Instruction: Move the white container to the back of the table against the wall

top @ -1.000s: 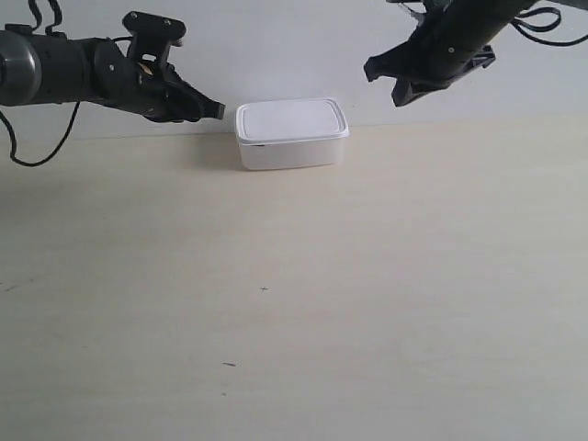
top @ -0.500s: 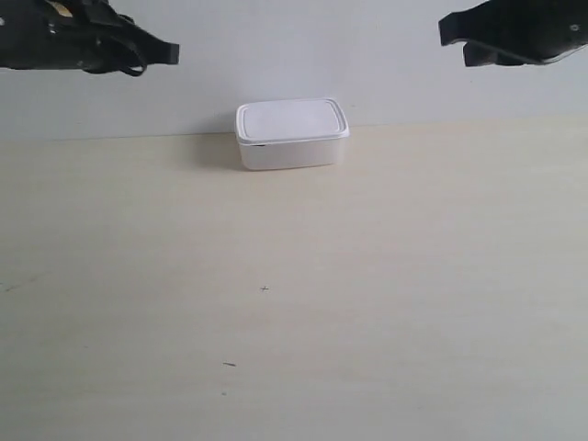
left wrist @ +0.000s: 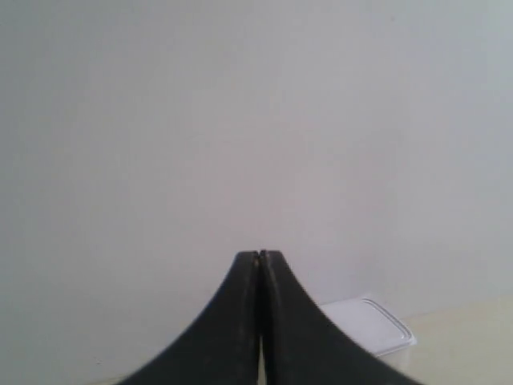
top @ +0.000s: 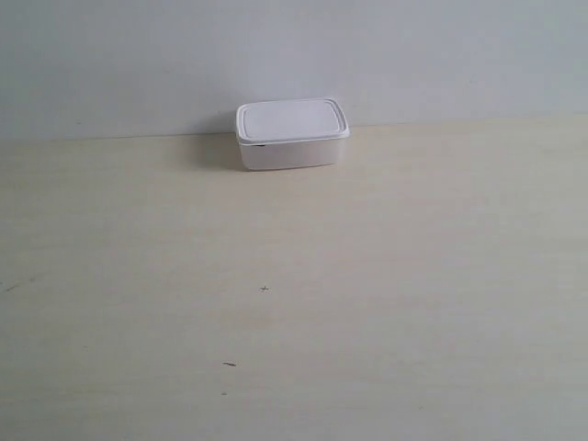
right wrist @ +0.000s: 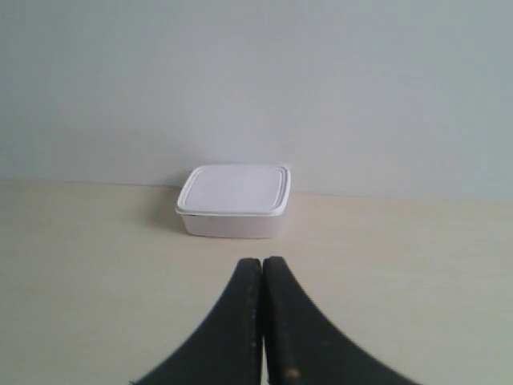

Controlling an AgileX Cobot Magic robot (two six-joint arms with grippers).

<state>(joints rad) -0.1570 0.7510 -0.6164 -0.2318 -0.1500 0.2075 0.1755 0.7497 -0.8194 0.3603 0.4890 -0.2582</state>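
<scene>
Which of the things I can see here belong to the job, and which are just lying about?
Part of the job:
- small white rectangular plastic box with its snap-on lid
- pale cream wood-grain tabletop
- plain grey-white wall

Just lying about:
- tiny dark specks on the tabletop, nothing else

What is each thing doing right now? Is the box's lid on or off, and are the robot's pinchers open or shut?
white container: lid on, upright, at the back of the table by the wall, nothing holding it.
left gripper: shut, holding nothing, away from the container.
right gripper: shut, holding nothing, facing the container but apart from it.
</scene>
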